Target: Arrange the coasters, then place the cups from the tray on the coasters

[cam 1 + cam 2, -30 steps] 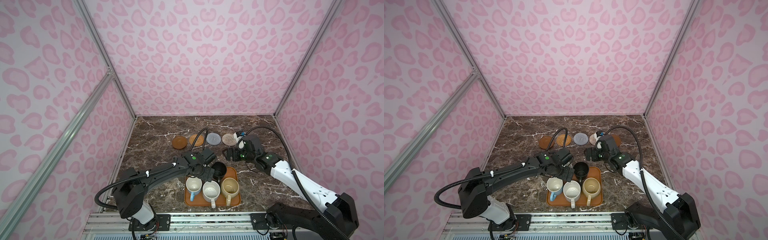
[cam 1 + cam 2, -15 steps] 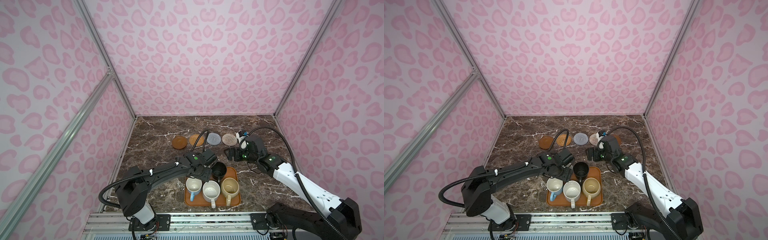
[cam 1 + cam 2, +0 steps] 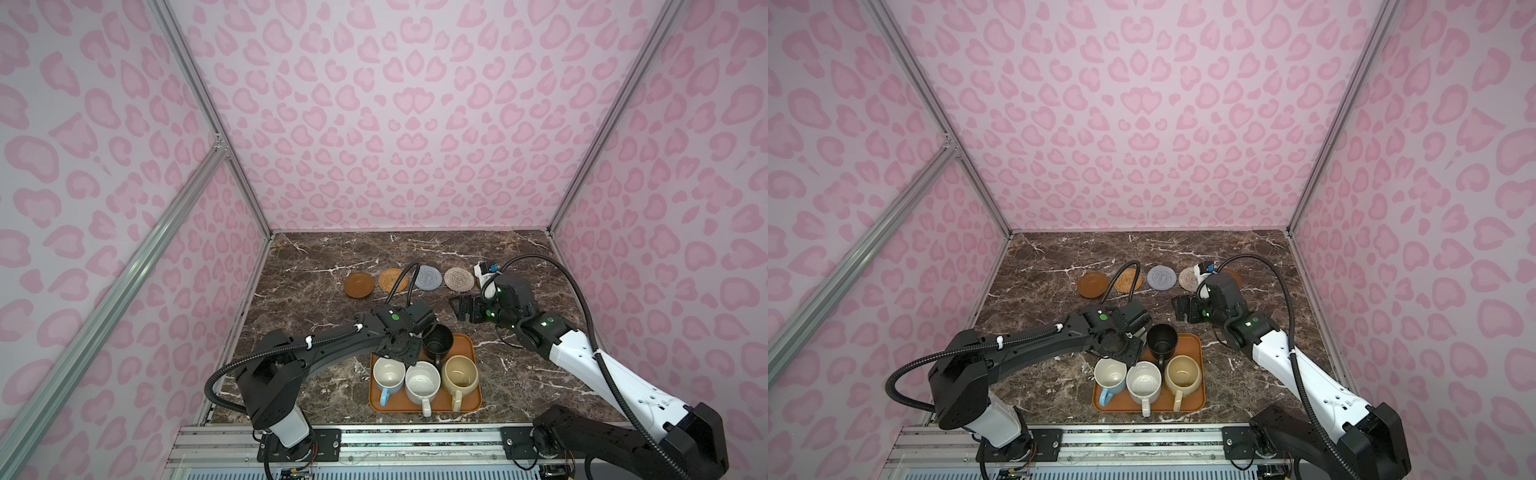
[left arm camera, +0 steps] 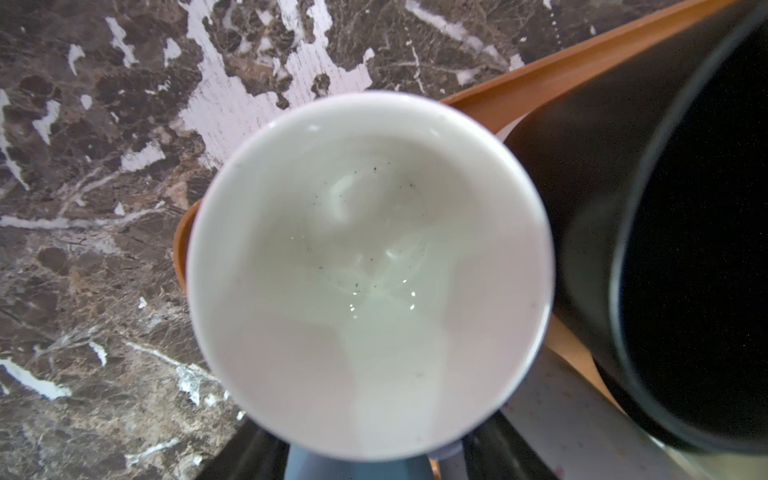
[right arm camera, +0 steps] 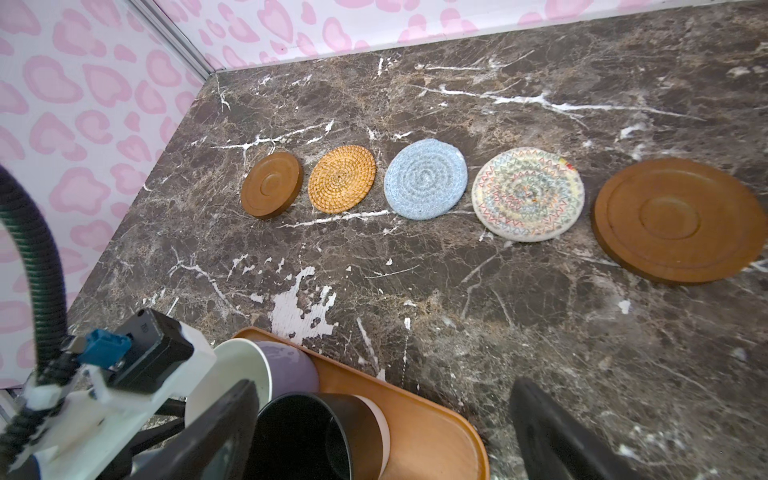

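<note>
Coasters point(image 5: 424, 184) laid out, five in a row toward tabletop's point(image 3: 332, 257) far edge. Cups point(image 3: 422, 381) unplaced, all five on tray point(image 3: 459, 347) at near edge. Left gripper point(image 4: 365, 461) over lavender mug point(image 4: 370, 270) at tray's far-left corner, grip unconfirmed; right gripper point(image 3: 462, 308) wide, empty.

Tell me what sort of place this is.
Probably a lab robot test cell, not a home: pink-patterned panel walls, bare aluminium frame post, slotted metal mounting rail along the front of the dark marble-pattern tabletop.

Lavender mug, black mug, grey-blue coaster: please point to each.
lavender mug point(image 5: 291, 368), right wrist view, purple outer wall.
black mug point(image 3: 437, 343), a top view, dark inside.
grey-blue coaster point(image 5: 424, 185), right wrist view, woven centre.
</note>
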You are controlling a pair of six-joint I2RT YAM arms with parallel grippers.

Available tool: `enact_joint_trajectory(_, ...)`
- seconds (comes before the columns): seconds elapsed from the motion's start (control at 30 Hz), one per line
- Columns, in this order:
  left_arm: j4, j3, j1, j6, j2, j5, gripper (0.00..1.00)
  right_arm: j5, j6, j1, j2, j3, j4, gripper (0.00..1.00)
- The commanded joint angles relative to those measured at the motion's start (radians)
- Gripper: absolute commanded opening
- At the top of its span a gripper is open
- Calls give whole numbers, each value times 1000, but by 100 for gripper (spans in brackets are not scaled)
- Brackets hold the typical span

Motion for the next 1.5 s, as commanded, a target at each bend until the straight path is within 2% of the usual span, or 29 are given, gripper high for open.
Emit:
enact_joint_trajectory(0.0,18,8,2,9,2,-51,59,17,7,0,-1,-7,26,96)
enact_joint_trajectory(0.13,20,12,2,18,26,-48,56,17,7,0,3,-9,28,96)
enact_joint_trajectory(0.23,20,11,2,21,32,-47,48,16,5,-2,5,-10,30,96)
enact_joint_trajectory(0.43,7,26,2,30,32,-64,46,11,7,-13,8,-15,39,96)
enact_joint_trajectory(0.6,10,30,2,38,39,-56,39,10,5,-16,5,-15,37,96)
enact_joint_trajectory(0.73,11,32,2,42,46,-54,38,11,7,-20,1,-16,35,96)
enact_joint_trajectory(0.8,11,33,3,41,45,-56,30,11,7,-20,-2,-18,36,96)
enact_joint_trajectory(0.93,14,38,4,44,48,-53,27,11,8,-22,-5,-19,40,96)
enact_joint_trajectory(1.0,13,38,4,46,51,-54,22,11,8,-21,-4,-19,40,96)
enact_joint_trajectory(1.23,43,30,10,55,60,-31,16,-55,-16,-21,-2,-8,53,96)
enact_joint_trajectory(1.33,41,32,12,56,64,-28,3,-63,-17,-22,-7,-11,63,96)
enact_joint_trajectory(1.47,34,34,13,60,58,-33,3,-121,-31,-21,-6,-20,89,96)
